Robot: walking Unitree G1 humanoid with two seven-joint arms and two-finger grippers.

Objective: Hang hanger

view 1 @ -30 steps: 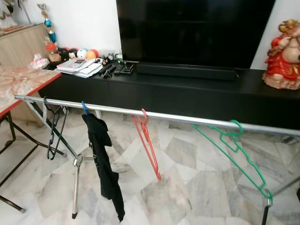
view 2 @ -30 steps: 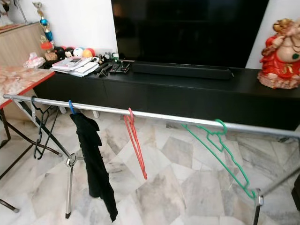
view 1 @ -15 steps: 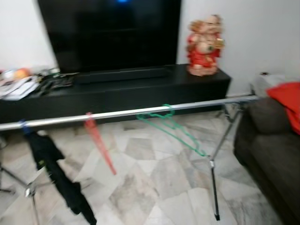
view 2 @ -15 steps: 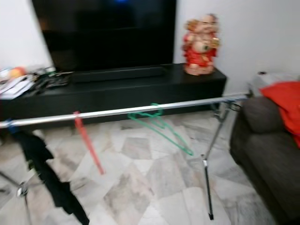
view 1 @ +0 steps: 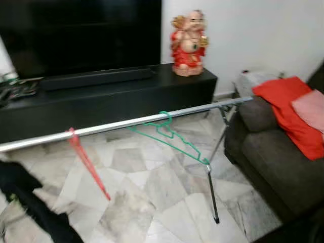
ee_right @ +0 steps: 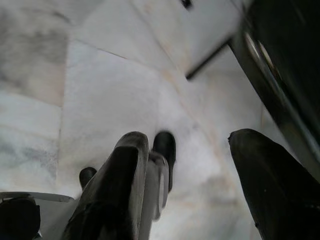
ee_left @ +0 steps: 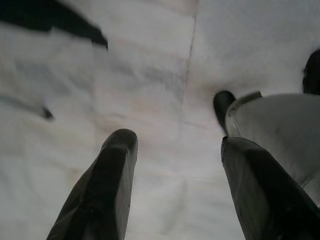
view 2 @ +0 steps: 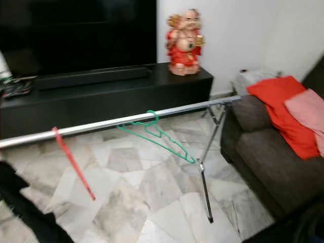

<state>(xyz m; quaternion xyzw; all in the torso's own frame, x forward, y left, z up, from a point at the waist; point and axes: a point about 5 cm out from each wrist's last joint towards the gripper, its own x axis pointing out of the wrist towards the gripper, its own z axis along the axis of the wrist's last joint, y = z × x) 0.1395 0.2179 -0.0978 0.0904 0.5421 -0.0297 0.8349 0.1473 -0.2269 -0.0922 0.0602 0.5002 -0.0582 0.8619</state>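
Down low, my left gripper (ee_left: 175, 185) hangs over pale marble floor (ee_left: 150, 75), fingers spread wide, nothing btwn them. Right gripper (ee_right: 192, 185) is likewise released, fingers apart, empty, w/ a dark edge of furniture off to one side. Both wrist views give me floor and bits of my own legs/feet. Head cam gives the room instead, a bit blurred.

Nearest in the head view: black garment (view 1: 30, 207) drooping at my lower left. Just past it a silver rail (view 1: 116, 125) runs across on a metal stand leg (view 1: 212, 195). Red hanger (view 1: 86, 162) dangles from the rail on my left side; green hanger (view 1: 169, 139) hooks on nr the middle, body slanting down toward the stand leg. Both hangers sit well apart from my grippers.

To my right, dark sofa (view 1: 273, 162) w/ red cloth (view 1: 286, 114) and pink cushion (view 1: 310, 109) on it. Farther back: low black TV cabinet (view 1: 116, 93), soundbar (view 1: 96, 78) on top, big dark TV (view 1: 81, 30) behind, red figurine (view 1: 188, 43) at the cabinet's right end.
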